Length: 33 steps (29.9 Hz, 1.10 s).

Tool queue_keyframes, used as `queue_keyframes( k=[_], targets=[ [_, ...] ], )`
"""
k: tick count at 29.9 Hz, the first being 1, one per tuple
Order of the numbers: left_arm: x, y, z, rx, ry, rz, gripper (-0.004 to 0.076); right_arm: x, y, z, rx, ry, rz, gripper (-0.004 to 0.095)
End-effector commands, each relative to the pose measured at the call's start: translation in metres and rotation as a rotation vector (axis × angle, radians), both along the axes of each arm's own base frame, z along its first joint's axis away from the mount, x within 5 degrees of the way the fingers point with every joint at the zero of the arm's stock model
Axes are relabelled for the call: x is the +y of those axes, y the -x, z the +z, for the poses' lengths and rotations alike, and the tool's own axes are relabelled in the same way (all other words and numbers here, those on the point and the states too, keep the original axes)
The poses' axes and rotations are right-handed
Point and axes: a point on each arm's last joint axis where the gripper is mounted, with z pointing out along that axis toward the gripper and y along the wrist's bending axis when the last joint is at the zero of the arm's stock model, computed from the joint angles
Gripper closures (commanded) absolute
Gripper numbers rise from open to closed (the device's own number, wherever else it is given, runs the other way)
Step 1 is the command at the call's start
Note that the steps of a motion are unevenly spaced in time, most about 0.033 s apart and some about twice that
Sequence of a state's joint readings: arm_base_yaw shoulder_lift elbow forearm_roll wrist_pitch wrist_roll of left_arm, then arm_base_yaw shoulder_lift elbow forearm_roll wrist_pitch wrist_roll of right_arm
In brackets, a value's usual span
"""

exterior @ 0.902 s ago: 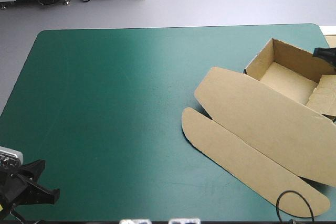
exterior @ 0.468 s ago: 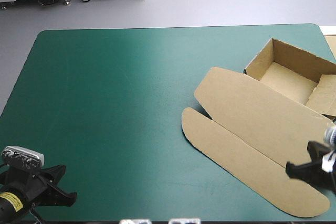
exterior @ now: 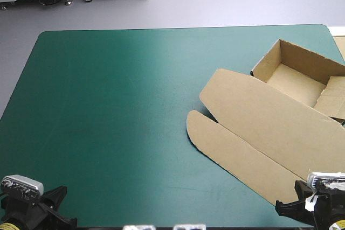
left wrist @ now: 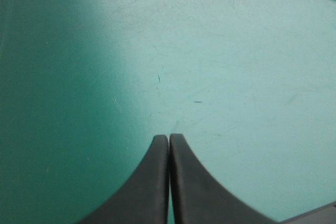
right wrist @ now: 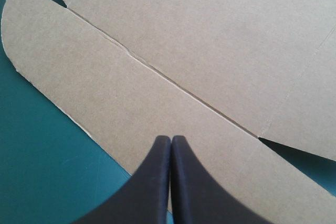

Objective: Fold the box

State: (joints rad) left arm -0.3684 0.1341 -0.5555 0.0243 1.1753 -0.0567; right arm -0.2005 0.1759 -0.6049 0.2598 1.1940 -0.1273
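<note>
Currently, box: brown board box (exterior: 269, 117), on the right half of the counter (exterior: 118, 106), running out to its right edge; part set up, part flat.
Tray: tray (exterior: 294, 82) with walls raised and top open, at the far right of the counter; one inner flap (exterior: 333, 96) leans in on its right side.
Lid panel: lid panel (exterior: 259, 109) lies flat on the teal-green cover, joined to the tray's near wall and stretching toward the near edge.
Rounded flap: rounded flap (exterior: 237, 157) is flat and joined to the lid panel along a crease (right wrist: 173, 80); its rounded end points toward the counter's middle.
Right tool: right tool (right wrist: 171, 140) is clenched, black fingers tip to tip with nothing between them; it sits over the rounded flap at the near right corner, with the crease just ahead. The tips do not touch the board.
Left tool: left tool (left wrist: 169, 139) is clenched and grasps nothing; it is over bare teal-green cover at the near left corner, well apart from the box.
Cover: faint scratches (left wrist: 159, 77) ahead of the left tool.
</note>
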Motion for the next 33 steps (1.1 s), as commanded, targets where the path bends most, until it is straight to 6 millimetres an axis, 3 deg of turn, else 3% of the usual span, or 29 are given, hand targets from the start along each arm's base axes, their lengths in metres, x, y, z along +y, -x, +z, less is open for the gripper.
queue_keyframes(
  k=[1, 6, 33],
  targets=[
    [-0.002, 0.0005, 0.0012, 0.024, 0.019, -0.014, 0.0733, -0.0002, -0.0076, 0.0052, -0.069, -0.013, 0.0, 0.0921],
    [-0.0021, 0.007, -0.0057, 0.126, 0.005, -0.027, 0.0733, 0.0007, -0.0074, 0.0034, -0.056, -0.024, 0.006, 0.0921],
    [-0.0021, 0.0068, -0.0062, 0.124, -0.006, -0.037, 0.0733, 0.0007, -0.0074, 0.0034, -0.056, -0.024, 0.006, 0.0921]
  ],
)
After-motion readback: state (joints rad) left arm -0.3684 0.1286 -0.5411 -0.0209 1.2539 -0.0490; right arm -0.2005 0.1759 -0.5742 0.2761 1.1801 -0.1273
